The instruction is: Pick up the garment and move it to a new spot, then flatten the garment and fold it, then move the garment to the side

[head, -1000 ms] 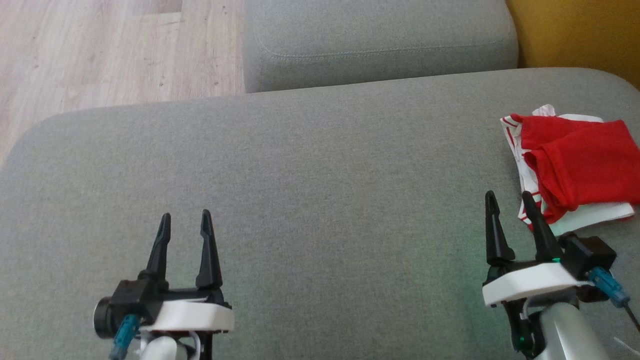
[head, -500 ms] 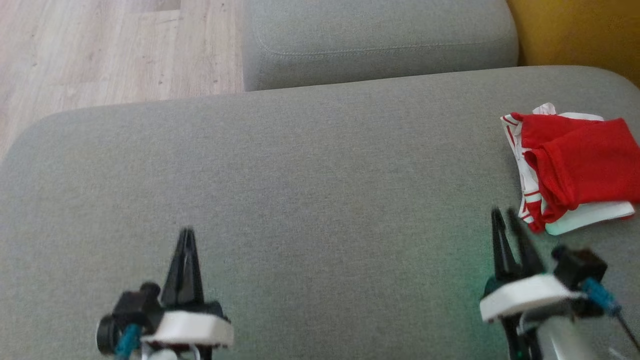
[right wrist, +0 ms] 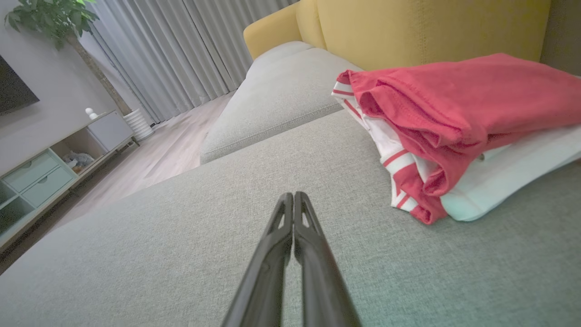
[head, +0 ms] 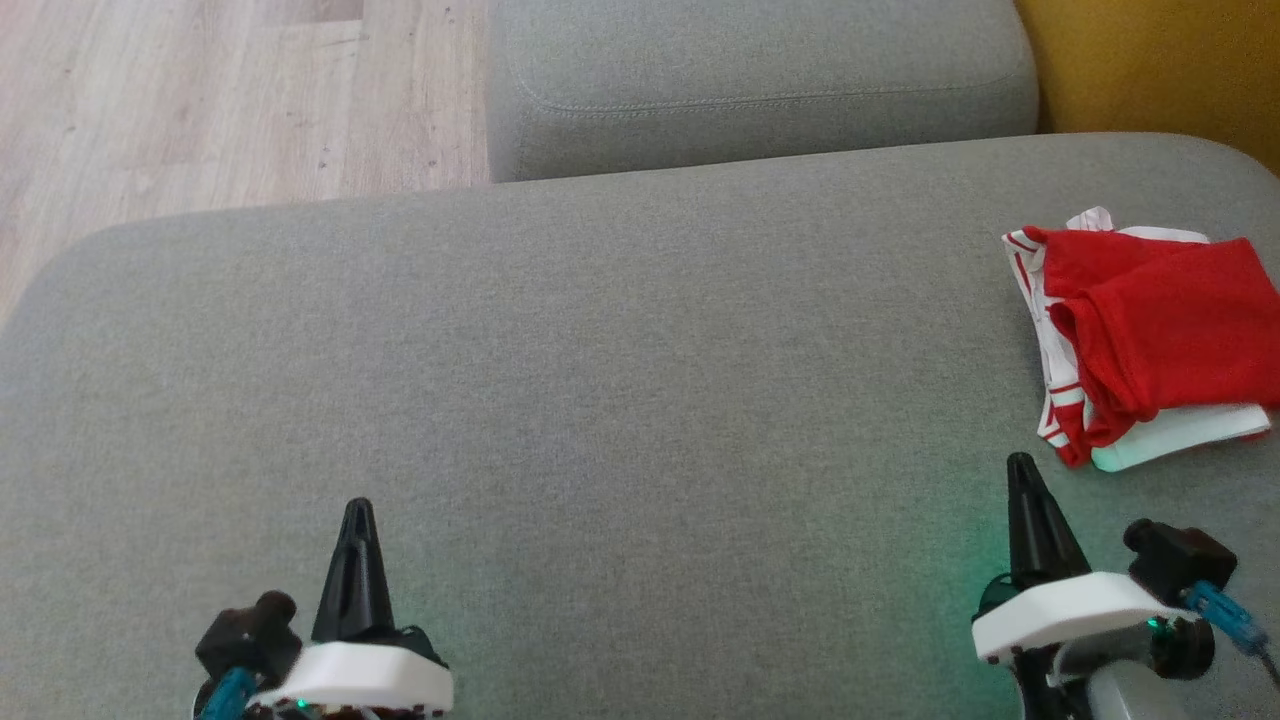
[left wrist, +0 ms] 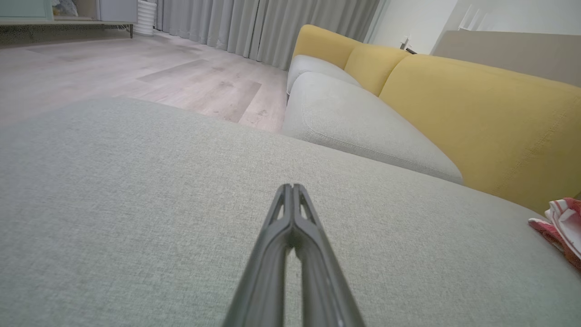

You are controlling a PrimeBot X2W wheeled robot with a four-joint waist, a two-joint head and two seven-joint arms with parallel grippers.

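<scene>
The garment is a red and white folded bundle lying at the right edge of the grey cushion; the right wrist view shows the garment ahead and to the right, and its corner peeks in at the right of the left wrist view. My right gripper is shut and empty, a short way below and left of the garment, apart from it. My left gripper is shut and empty at the lower left over bare cushion. In the wrist views the left gripper and the right gripper have their fingers pressed together.
A second grey cushion lies beyond the big one. The yellow sofa back runs along the right. Wooden floor lies at the upper left, past the cushion's edge. A low cabinet and curtains stand across the room.
Both grippers went from open to shut, holding nothing, and drew back toward the bottom of the head view. The garment lies as before.
</scene>
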